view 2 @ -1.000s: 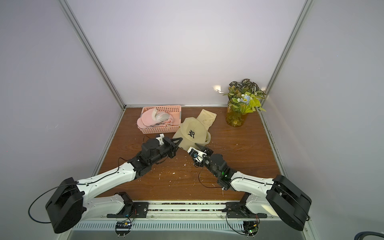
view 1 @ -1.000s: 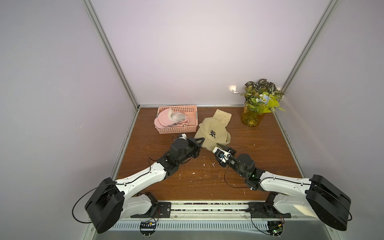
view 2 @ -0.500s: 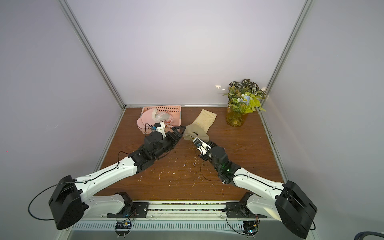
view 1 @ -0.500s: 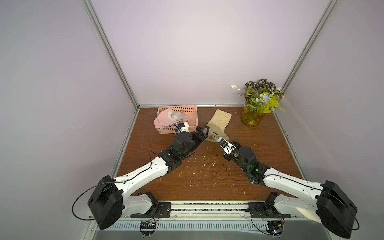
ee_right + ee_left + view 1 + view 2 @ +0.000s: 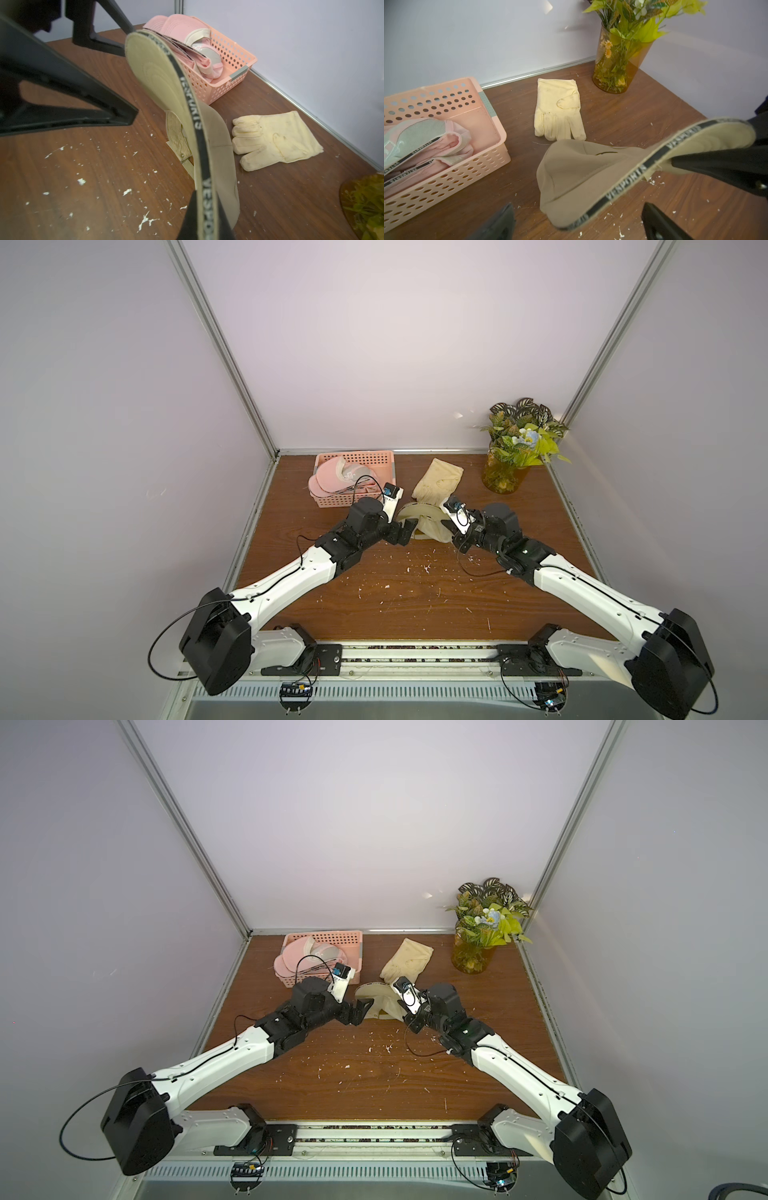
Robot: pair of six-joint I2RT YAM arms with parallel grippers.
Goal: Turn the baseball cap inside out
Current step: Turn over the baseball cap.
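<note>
In both top views the beige baseball cap (image 5: 419, 517) is held up by its rim over the wooden table (image 5: 395, 593), between the two arms, just in front of a cream glove (image 5: 438, 483) and near a pink basket (image 5: 332, 502) of pink caps (image 5: 328, 485). The right gripper (image 5: 448, 526) is clamped on the cap, and the left gripper (image 5: 408, 531) stands spread beside it, holding nothing. A vase of flowers (image 5: 505, 477) sits in the far corner. In the left wrist view the left gripper's fingers (image 5: 506, 220) are wide apart, and the cap's black lettered band (image 5: 629, 182) crosses the gap between them. In the right wrist view the right gripper's fingers (image 5: 193, 216) pinch that band. The crown sags toward the table, which is strewn with white crumbs (image 5: 143, 220). Whether the crown touches the table I cannot tell.
</note>
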